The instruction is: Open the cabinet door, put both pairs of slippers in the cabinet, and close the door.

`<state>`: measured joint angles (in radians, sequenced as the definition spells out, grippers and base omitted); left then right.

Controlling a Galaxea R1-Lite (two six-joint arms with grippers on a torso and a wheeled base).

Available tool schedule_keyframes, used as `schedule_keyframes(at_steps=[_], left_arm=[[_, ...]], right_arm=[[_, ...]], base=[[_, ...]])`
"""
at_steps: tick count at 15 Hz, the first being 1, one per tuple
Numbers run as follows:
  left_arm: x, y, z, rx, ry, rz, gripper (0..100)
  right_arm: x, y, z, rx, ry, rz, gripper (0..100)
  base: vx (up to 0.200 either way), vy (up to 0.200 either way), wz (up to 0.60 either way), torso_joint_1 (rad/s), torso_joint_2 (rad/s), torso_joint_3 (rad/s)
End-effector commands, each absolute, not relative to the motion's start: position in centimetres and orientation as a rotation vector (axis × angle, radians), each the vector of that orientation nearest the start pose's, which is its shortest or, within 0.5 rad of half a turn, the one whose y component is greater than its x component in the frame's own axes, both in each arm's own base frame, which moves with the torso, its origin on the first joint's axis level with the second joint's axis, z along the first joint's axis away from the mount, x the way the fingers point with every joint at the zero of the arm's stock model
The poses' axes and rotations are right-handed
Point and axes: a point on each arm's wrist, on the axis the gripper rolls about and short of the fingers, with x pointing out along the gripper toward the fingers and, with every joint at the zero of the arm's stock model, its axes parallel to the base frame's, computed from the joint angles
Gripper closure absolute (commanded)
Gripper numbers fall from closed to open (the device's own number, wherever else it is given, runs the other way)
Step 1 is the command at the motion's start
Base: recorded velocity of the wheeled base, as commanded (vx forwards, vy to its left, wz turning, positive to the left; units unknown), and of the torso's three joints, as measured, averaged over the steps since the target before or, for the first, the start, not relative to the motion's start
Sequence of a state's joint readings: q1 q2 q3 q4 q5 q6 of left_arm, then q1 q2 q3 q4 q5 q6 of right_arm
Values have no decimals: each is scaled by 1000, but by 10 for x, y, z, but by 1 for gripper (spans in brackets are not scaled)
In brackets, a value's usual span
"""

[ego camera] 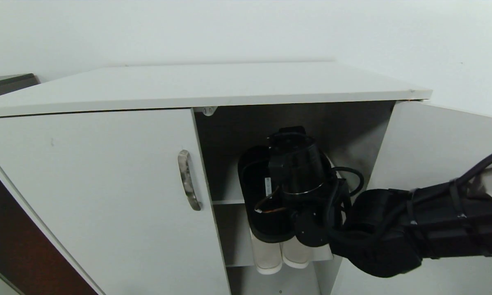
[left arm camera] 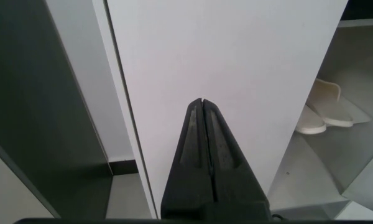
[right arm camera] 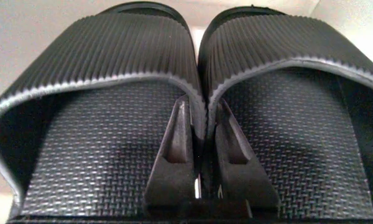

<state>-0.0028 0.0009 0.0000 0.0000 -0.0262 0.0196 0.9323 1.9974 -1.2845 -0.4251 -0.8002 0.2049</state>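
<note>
The white cabinet (ego camera: 188, 88) has its left door (ego camera: 90, 192) shut and its right door (ego camera: 430, 143) swung open. My right arm (ego camera: 393, 233) is inside the open half, level with the upper shelf (ego camera: 227, 201). It holds a pair of black slippers (ego camera: 250, 184). In the right wrist view my right gripper (right arm camera: 202, 155) is shut on the two inner side walls of the black slippers (right arm camera: 112, 143), pinched together. A pair of white slippers (ego camera: 281, 256) lies on the lower shelf, toes inward (left arm camera: 329, 112). My left gripper (left arm camera: 202, 155) is shut and empty, close before the shut left door (left arm camera: 224, 56).
A metal handle (ego camera: 188, 180) runs down the left door's inner edge. The cabinet's bottom compartment (ego camera: 270, 282) lies below the white slippers. A dark panel (ego camera: 8, 84) stands behind the cabinet on the left. White wall fills the background.
</note>
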Motion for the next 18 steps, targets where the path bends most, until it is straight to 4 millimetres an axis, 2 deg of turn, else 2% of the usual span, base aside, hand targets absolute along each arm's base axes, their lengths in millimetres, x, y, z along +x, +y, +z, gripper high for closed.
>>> schedule_keyframes(at_steps=[1,8,14,18], left_arm=[[-23,-1,75,18,0,-29,100],[-23,-1,76,18,1,-29,100],[-23,-1,76,18,1,-29,100],[-23,-1,76,17,1,-29,100]], right_arm=[[273,317,181,-14,196,80,100],[302,321,196,-10,207,44,100],[315,319,189,-3,211,19,100],[315,319,187,7,216,26,100]], base=[[0,0,0,0,0,0],[0,0,0,0,0,0],[0,0,0,0,0,0],[0,0,0,0,0,0]])
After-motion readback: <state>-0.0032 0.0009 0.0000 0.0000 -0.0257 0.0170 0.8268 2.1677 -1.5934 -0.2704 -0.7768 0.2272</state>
